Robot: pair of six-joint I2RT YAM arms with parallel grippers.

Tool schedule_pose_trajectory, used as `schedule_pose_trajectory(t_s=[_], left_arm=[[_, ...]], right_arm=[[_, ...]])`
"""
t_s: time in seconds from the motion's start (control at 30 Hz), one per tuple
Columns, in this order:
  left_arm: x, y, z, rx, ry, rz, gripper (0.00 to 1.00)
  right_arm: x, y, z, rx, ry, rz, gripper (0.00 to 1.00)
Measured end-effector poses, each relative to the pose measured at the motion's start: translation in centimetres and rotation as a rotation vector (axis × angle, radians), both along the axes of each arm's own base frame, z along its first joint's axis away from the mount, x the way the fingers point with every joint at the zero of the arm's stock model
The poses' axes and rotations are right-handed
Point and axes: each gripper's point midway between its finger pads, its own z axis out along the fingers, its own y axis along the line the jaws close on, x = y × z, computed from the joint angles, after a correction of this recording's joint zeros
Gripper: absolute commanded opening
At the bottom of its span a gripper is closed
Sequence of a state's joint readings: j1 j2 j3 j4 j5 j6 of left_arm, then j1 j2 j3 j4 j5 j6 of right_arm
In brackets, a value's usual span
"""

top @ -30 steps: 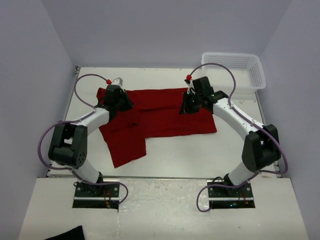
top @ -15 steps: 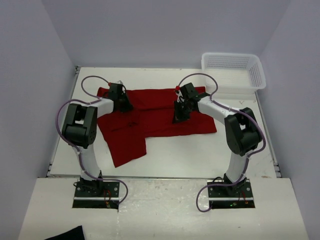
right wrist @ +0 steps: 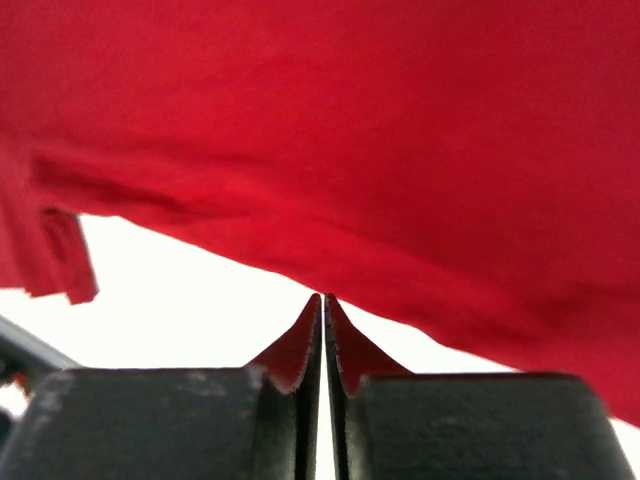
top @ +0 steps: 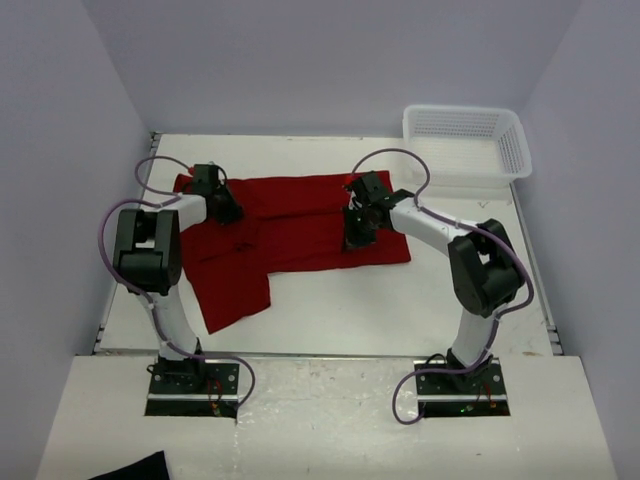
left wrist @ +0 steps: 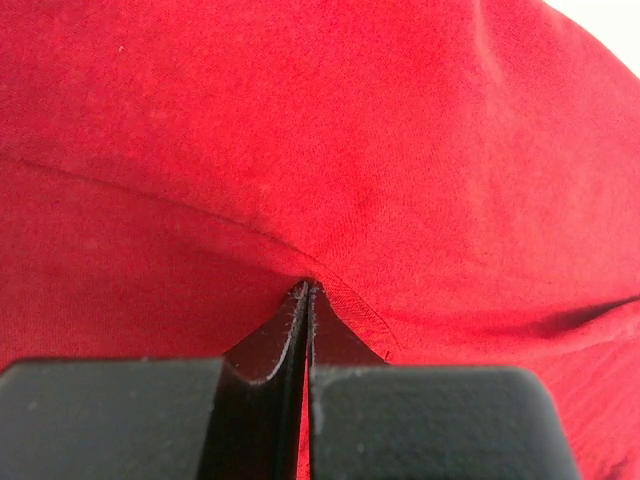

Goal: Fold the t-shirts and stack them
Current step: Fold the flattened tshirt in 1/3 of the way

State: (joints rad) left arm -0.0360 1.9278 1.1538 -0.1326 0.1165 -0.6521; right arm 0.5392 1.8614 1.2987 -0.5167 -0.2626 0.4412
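One dark red t-shirt [top: 300, 225] lies spread across the middle of the table, with a sleeve flap hanging toward the near left [top: 235, 295]. My left gripper [top: 222, 205] is low on its far left part. In the left wrist view, that gripper [left wrist: 305, 292] is shut with its tips pinching the cloth [left wrist: 330, 130] beside a hem seam. My right gripper [top: 354, 234] hovers over the shirt's right half. In the right wrist view, the right gripper [right wrist: 323, 297] is shut and its tips point at the edge of the red cloth [right wrist: 400, 150], with white table below.
A white mesh basket [top: 466, 122] stands at the far right corner of the table. A black cloth scrap [top: 130, 468] lies off the table at the near left. Both arm bases are bolted at the near edge, with purple cables looping beside them.
Both arms have drawn in and their grippers have moved left. The shirt has slid left with them, its right edge pulling away from the basket side.
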Motion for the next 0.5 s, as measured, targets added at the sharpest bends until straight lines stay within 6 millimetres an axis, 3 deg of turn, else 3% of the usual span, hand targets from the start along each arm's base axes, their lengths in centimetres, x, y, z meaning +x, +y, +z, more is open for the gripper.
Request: schedule_pose_trajectory(t_s=[0.07, 0.1, 0.17, 0.23, 0.27, 0.33, 0.37, 0.5], left_arm=[[0.4, 0.2, 0.0, 0.003, 0.003, -0.008, 0.00], [0.6, 0.2, 0.1, 0.005, 0.002, -0.013, 0.00], [0.8, 0.3, 0.1, 0.013, -0.003, -0.024, 0.00], [0.8, 0.3, 0.2, 0.020, -0.008, -0.032, 0.04], [0.7, 0.4, 0.2, 0.025, -0.013, -0.033, 0.12], [0.0, 0.8, 0.6, 0.045, -0.023, -0.031, 0.20], [-0.5, 0.9, 1.1, 0.054, -0.029, -0.028, 0.28], [-1.2, 1.6, 5.3, 0.084, -0.123, -0.008, 0.39]], right_arm=[[0.5, -1.0, 0.7, -0.038, -0.044, -0.034, 0.15], [0.8, -1.5, 1.1, -0.057, -0.065, -0.054, 0.31], [1.2, -2.9, 1.8, -0.102, -0.105, -0.106, 0.40], [1.4, -4.7, 2.4, -0.127, -0.125, -0.158, 0.44], [1.4, -5.8, 2.5, -0.132, -0.125, -0.189, 0.45], [1.6, -7.7, 2.4, -0.139, -0.118, -0.242, 0.45], [1.7, -9.6, 2.2, -0.150, -0.107, -0.300, 0.45], [1.4, -13.4, 0.9, -0.191, -0.067, -0.419, 0.49]])
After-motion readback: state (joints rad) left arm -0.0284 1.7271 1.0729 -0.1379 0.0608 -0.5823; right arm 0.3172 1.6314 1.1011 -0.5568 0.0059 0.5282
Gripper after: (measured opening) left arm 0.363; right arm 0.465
